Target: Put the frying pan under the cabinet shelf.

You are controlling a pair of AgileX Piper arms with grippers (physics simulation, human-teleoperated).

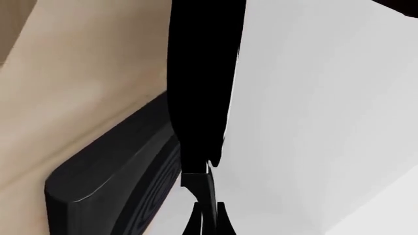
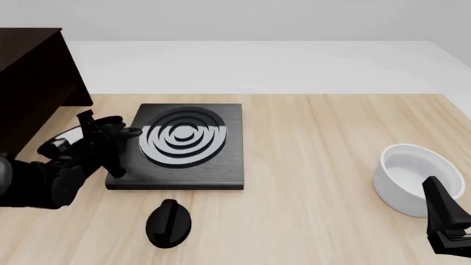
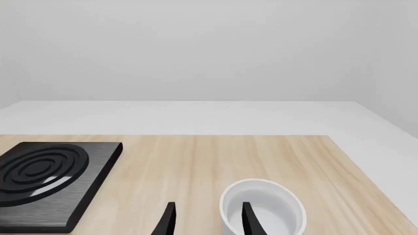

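Worktop [image 2: 316, 138]: pale wood, with the arms at its near edge.

The cabinet shelf [image 2: 30, 83]: dark box at the far left corner. Only its right end is in frame, so the opening beneath is not visible from here.

Stove plate [image 2: 180, 146]: flat, left of centre, just beside the left arm's wrist.

White bowl [image 2: 416, 176]: near the right edge, upright, well apart from the task.

The frying pan [image 1: 202, 88]: in the left wrist view a broad black shape runs forward from the fingers, which I take for the pan seen edge-on, off the worktop, between stove plate and cabinet. The front view does not separate it from the arm.

Knob [image 2: 169, 223]: near edge, in front of the stove plate.

Left claw [image 1: 207, 223]: fingers sit close on either side of a thin black bar, so I judge it clamped on the pan's handle.

Right claw [image 3: 207, 220]: fingers spread, holding nothing, bowl just beyond them.

Step in hand, by my judgement: carry to the cabinet.
- Level the pan before entry.
- Bring it low, towards the left edge.
- Slide it in body first, so the rim clears the cabinet's side wall.
- Let go only once it rests flat.
- Risk: a long handle gives leverage, and the pan may swing in the grip.
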